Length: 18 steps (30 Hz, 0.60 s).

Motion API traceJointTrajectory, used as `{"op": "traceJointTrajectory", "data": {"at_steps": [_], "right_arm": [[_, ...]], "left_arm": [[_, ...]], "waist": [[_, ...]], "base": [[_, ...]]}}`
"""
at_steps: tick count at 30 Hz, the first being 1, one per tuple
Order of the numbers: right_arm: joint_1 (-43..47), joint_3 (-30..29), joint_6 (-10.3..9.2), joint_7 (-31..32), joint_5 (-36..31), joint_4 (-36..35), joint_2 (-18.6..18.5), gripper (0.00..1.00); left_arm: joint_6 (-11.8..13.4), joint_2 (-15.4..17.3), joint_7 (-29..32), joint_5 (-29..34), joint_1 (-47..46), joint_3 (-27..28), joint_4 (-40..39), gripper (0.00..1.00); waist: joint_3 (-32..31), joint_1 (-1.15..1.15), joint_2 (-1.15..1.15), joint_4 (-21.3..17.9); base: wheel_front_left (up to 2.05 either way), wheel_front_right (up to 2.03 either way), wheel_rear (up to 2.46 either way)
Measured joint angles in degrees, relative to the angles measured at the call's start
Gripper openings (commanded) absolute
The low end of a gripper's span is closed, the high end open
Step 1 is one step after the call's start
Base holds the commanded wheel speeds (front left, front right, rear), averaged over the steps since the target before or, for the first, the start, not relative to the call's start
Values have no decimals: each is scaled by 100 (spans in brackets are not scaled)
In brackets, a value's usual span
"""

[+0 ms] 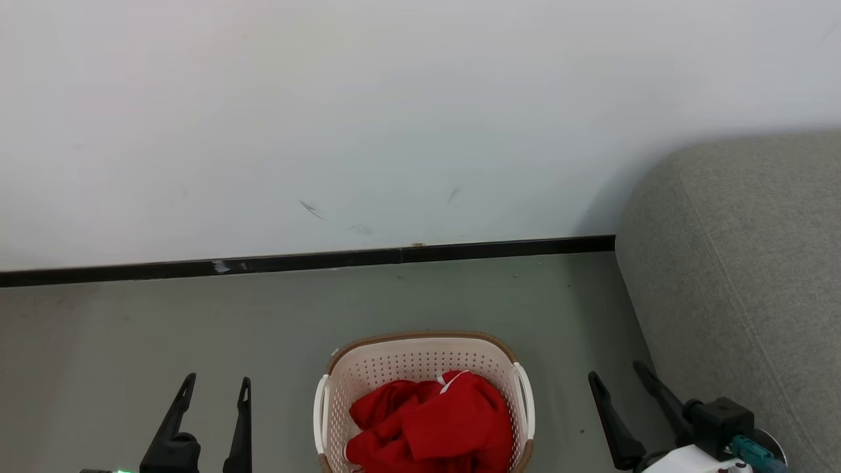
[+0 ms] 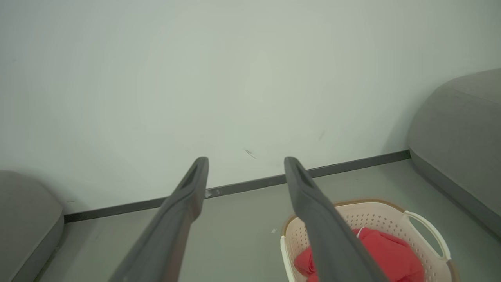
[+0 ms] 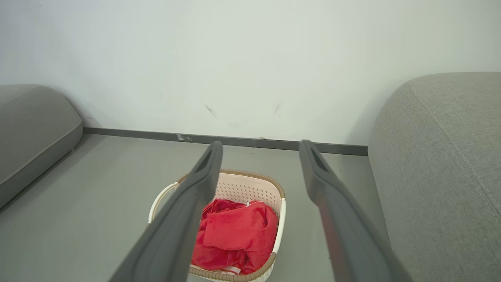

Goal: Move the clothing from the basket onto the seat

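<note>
Red clothing [image 1: 430,424] lies bunched inside the cream basket [image 1: 420,358] on the grey floor, bottom centre of the head view. The grey seat [image 1: 755,276] rises at the right. My left gripper [image 1: 218,386] stands open left of the basket, nothing between its fingers. My right gripper [image 1: 617,376] stands open between the basket and the seat, also empty. The left wrist view has the basket [image 2: 375,215] with clothing [image 2: 387,254] at lower right behind my left gripper [image 2: 246,162]. In the right wrist view, the clothing [image 3: 235,231] sits in the basket [image 3: 250,188] below my right gripper [image 3: 260,147], seat [image 3: 442,156] at right.
A white wall with a dark baseboard [image 1: 315,261] runs behind the basket. A second grey upholstered piece [image 3: 31,125] stands on the floor at the left of the right wrist view. Bare grey floor [image 1: 131,328] spreads left of the basket.
</note>
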Motion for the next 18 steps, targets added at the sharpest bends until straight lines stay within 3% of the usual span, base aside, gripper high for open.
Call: {"op": "traceJointTrajectory", "data": {"at_steps": [6,18], "right_arm": [[-2,-74,0,0,4,-134,1,100],[22,-241,0,-1,83,-345,1,100]], "left_arm": [[-14,112,1,56,-2,-2,124,100],[-380,255,3,213,-455,-408,321,100]], "waist": [[124,0,0,-32],[508,0,0,-115]], "base": [[0,0,0],[0,0,0]]}}
